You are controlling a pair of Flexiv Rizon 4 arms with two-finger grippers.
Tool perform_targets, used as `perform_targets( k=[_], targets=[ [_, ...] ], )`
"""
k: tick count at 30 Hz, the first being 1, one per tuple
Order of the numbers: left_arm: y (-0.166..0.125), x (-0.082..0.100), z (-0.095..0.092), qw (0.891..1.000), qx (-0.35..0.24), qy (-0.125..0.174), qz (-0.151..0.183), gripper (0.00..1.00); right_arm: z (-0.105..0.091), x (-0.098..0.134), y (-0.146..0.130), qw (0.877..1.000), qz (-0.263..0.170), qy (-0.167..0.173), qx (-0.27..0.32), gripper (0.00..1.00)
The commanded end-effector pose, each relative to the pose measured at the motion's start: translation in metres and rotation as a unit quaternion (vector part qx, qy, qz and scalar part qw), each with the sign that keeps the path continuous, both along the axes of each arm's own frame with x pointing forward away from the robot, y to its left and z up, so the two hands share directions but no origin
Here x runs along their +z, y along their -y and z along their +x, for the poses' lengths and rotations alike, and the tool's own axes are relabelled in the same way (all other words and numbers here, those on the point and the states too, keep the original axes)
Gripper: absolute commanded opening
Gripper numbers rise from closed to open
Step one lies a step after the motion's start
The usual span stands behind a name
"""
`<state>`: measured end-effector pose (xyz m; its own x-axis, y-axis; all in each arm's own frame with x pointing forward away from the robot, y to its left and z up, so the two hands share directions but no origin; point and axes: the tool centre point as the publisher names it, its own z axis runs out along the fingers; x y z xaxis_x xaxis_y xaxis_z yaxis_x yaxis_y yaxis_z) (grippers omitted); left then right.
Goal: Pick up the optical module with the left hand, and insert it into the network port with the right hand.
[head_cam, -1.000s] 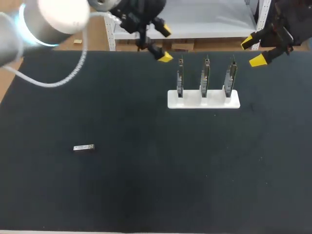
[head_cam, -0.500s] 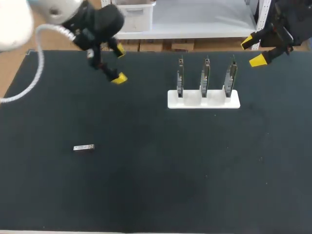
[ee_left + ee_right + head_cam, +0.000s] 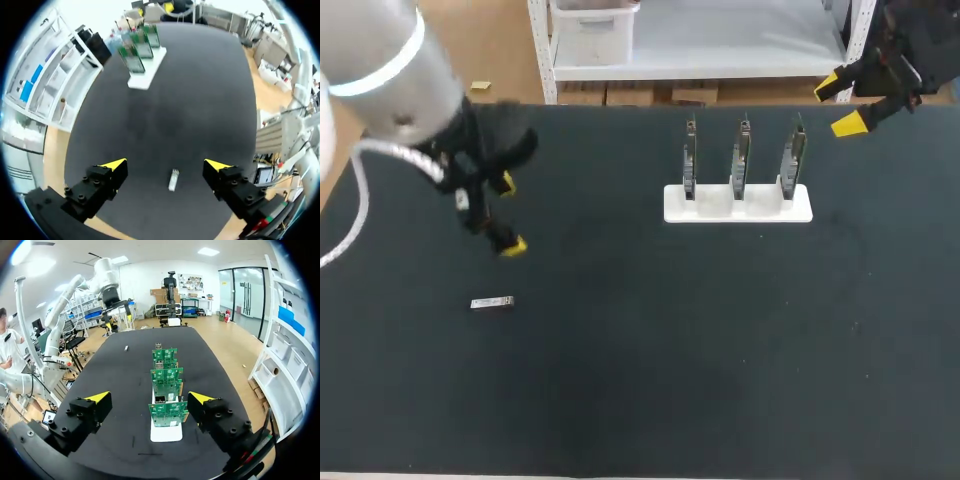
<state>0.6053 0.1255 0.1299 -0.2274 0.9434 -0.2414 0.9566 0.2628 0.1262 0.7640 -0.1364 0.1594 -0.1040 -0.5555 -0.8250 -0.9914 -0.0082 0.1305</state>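
Lead: Left hand [image 3: 510,214] has swung from the bench's far edge near the middle down to about 9 o'clock on the bench [image 3: 640,400]. The right hand [image 3: 840,105] hasn't shifted.

Second: And the optical module [image 3: 491,303]?

Lead: From the head view it lies flat on the bench at roughly 8 o'clock, apart from everything. The left hand hangs near it, at the module's 12 o'clock, with its fingers spread. The right hand is also spread and holds nothing. It sits off the far edge at 1 o'clock of the white rack [image 3: 738,205] of three upright boards.

Second: Left wrist?

Lead: The module [image 3: 173,179] shows between the open fingers of the left hand [image 3: 167,166], touching neither. The rack [image 3: 145,75] is far off at the hand's 11 o'clock.

Second: Right wrist?

Lead: The right hand [image 3: 149,398] is open with the rack [image 3: 166,431] straight ahead, boards in file. The module [image 3: 126,347] is a speck far down the bench, under the left arm. I can't make out the ports.

Second: How will it handle?

Lead: I'd judge it light, rigid, and smooth-sided enough to slip. It sits low, so the fingertips must come almost to the bench. Pinch across the long sides at mid-body, and leave one end free for the handover.
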Motion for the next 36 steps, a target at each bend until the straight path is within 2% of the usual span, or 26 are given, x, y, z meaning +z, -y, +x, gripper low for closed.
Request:
perform_targets(
  k=[1, 12, 16, 25, 36],
  targets=[
    [-0.004, -0.005, -0.010, 0.999, 0.020, 0.026, 0.034, 1.00, -0.001, 0.000, 0.000, 1.000, 0.000, 0.001, -0.001, 1.00],
    [-0.039, -0.039, -0.034, 0.997, 0.031, -0.026, 0.062, 1.00, -0.001, 0.000, 0.000, 1.000, 0.000, 0.001, -0.001, 1.00],
    [-0.048, -0.048, -0.036, 0.997, 0.023, -0.039, 0.065, 1.00, -0.001, 0.000, 0.000, 1.000, 0.000, 0.001, -0.001, 1.00],
    [-0.059, -0.074, -0.035, 0.992, -0.018, -0.069, 0.102, 1.00, -0.001, 0.000, 0.000, 1.000, 0.000, 0.001, -0.001, 1.00],
    [-0.058, -0.105, -0.033, 0.992, -0.041, -0.088, 0.087, 1.00, -0.001, 0.000, 0.000, 1.000, 0.000, 0.001, -0.001, 1.00]
  ],
)
